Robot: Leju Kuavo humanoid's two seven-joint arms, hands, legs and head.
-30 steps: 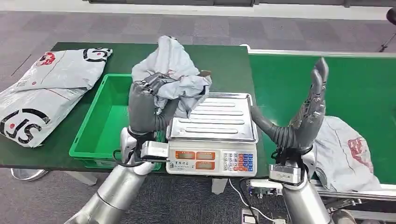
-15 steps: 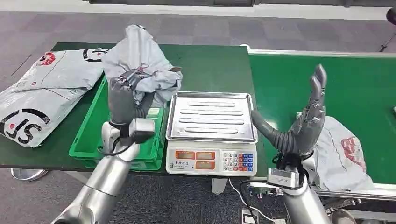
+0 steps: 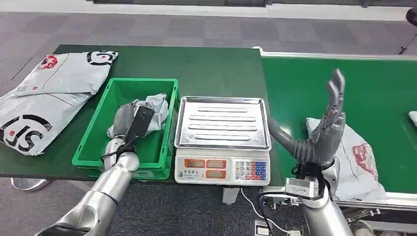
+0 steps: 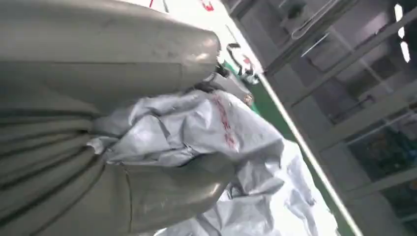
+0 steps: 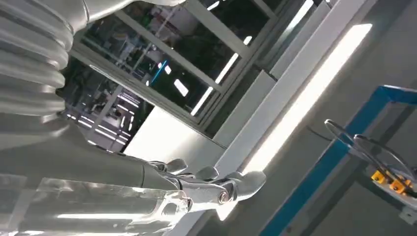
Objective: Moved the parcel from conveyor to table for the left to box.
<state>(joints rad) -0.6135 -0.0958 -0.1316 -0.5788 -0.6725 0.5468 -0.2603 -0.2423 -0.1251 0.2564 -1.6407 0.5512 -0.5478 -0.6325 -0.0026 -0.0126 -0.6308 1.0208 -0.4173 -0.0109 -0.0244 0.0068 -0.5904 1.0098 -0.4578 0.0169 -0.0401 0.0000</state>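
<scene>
Now your left hand [image 3: 129, 123] sits low inside the green bin [image 3: 165, 147], where half a second ago it was raised above the bin's rim. It grips the crumpled grey parcel [image 3: 156, 105], which lies in the bin against the hand; the left wrist view shows the parcel [image 4: 196, 132] pressed between thumb and fingers. Your right hand [image 3: 325, 132] is upright beside the scale [image 3: 223, 142], fingers extended and apart, holding nothing, much as before. Another grey parcel [image 3: 361, 162] behind it on the conveyor [image 3: 383, 93] has shifted slightly, and two flat mailers [image 3: 44, 98] rest on the table [image 3: 216, 69].
</scene>
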